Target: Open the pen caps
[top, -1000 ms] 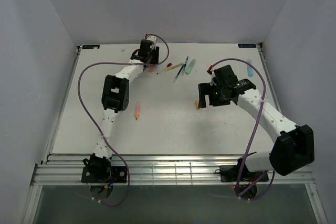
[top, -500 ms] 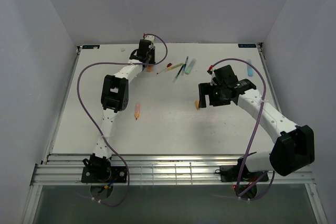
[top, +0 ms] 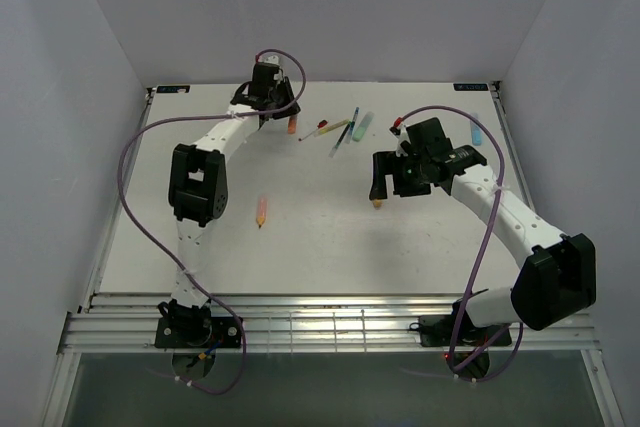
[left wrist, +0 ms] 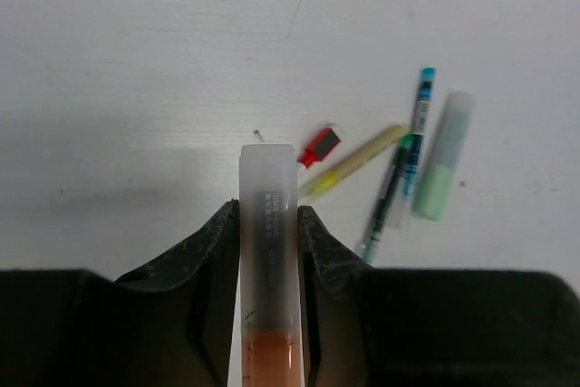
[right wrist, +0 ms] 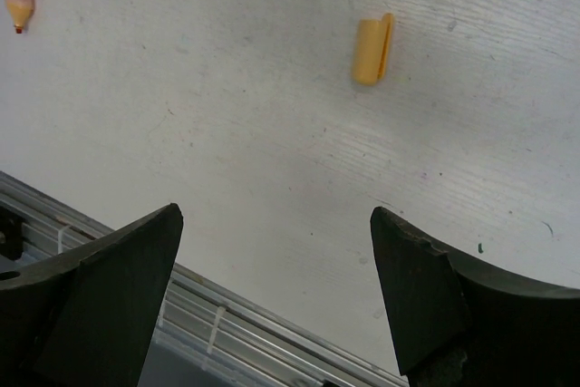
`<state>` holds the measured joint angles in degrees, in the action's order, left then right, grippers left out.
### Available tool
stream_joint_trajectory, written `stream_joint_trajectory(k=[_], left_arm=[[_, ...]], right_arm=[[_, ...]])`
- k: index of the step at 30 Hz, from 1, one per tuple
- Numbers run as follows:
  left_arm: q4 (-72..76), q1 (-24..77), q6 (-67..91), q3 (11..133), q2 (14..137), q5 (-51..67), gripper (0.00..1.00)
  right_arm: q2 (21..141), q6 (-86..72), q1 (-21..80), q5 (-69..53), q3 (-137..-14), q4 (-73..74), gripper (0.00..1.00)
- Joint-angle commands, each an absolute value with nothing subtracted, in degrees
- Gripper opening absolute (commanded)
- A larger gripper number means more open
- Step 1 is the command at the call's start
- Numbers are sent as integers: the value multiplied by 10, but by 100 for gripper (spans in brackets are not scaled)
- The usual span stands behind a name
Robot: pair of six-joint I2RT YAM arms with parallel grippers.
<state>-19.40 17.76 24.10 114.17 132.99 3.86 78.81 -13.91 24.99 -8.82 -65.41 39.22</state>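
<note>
My left gripper (top: 279, 107) at the far edge of the table is shut on a thick translucent pen barrel with orange ink (left wrist: 268, 251), which sticks out past the fingertips (top: 292, 126). My right gripper (top: 378, 179) is open and empty, a little above an orange cap (top: 377, 204) lying loose on the table; the cap also shows in the right wrist view (right wrist: 372, 50), ahead of the open gripper (right wrist: 272, 215). A small red cap (left wrist: 319, 146) lies beyond the left gripper (left wrist: 268, 210).
A cluster lies at the back centre: a thin yellow-green pen (left wrist: 353, 160), a teal pen (left wrist: 391, 189), a blue stick pen (left wrist: 421, 111) and a pale green marker (top: 363, 125). An orange pen (top: 261, 211) lies mid-left, a pale blue marker (top: 477, 131) at the far right.
My left arm has swung left and its gripper has risen with the orange barrel. My right gripper has moved slightly left and back from the orange cap.
</note>
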Motion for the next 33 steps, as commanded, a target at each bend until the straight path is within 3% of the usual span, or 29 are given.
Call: stream_joint_trajectory(k=[1, 10, 19, 21, 33], left_arm=[[-187, 189, 381, 1052, 1142, 20, 0], [-168, 313, 446, 873, 959, -169, 0], [-204, 374, 519, 796, 898, -221, 0], [-209, 381, 532, 794, 896, -228, 0], [-218, 388, 569, 794, 891, -219, 0]], right_arm=[[780, -161, 252, -144, -676, 345, 90], [834, -286, 293, -246, -749, 237, 93], [866, -373, 323, -237, -778, 111, 100], [874, -383, 324, -236, -779, 110, 95], [866, -381, 326, -207, -740, 91, 86]])
